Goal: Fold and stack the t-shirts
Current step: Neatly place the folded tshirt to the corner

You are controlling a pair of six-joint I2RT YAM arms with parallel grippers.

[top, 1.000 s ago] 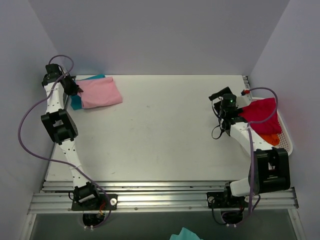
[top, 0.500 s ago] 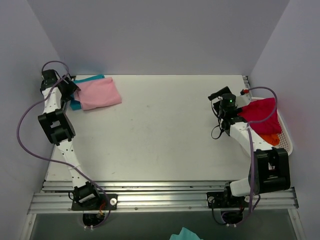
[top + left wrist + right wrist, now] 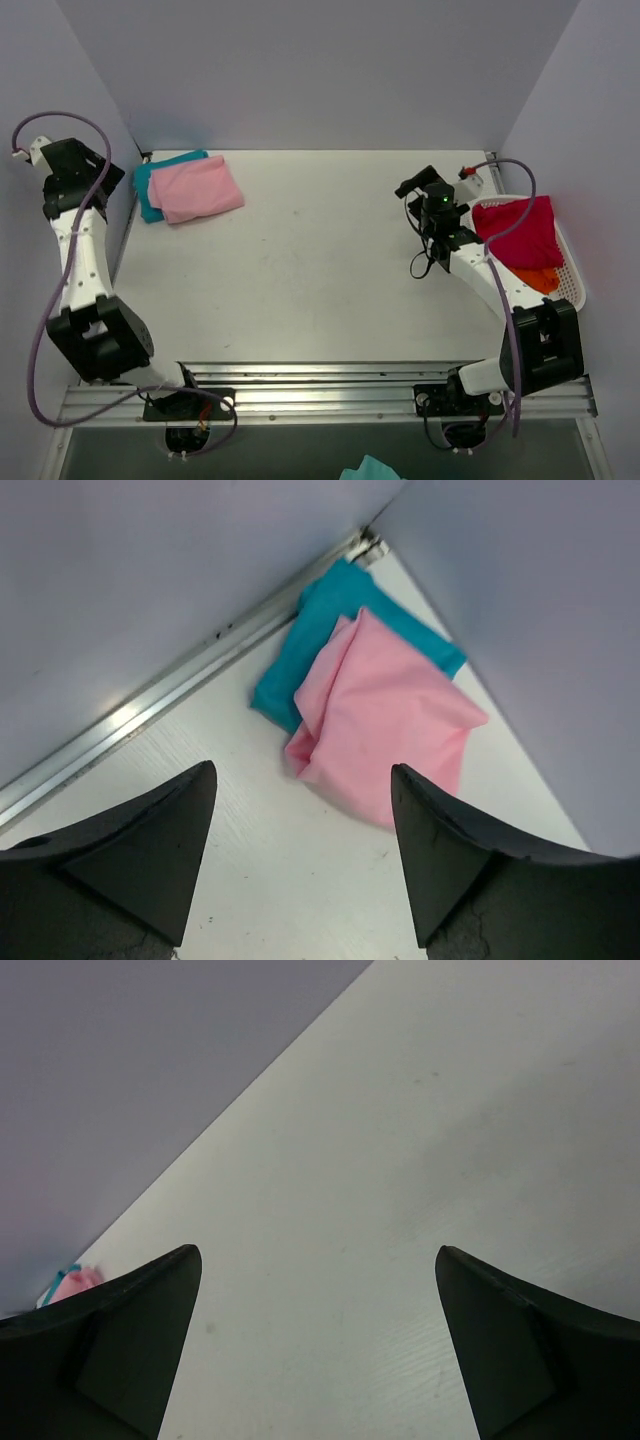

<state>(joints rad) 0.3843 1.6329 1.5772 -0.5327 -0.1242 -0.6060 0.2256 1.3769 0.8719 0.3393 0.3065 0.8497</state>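
Pale table (image 3: pixel 320 260) boxed in by plain lavender walls (image 3: pixel 300 70). At the 10 o'clock corner, folded pink shirt (image 3: pixel 200 188) lying atop folded teal shirt (image 3: pixel 150 178), teal showing along the far and left edges. At 3 o'clock, white basket (image 3: pixel 575 285) holding crumpled red shirt (image 3: pixel 515 232) over orange shirt (image 3: pixel 540 279). Left gripper (image 3: pixel 300 775) raised beyond the table's edge near 9 o'clock, jaws spread wide, holding nothing, touching nothing, the pink-on-teal stack framed between them. Right gripper (image 3: pixel 318 1252) just beside the basket's left side, jaws likewise wide apart and empty, above bare table.
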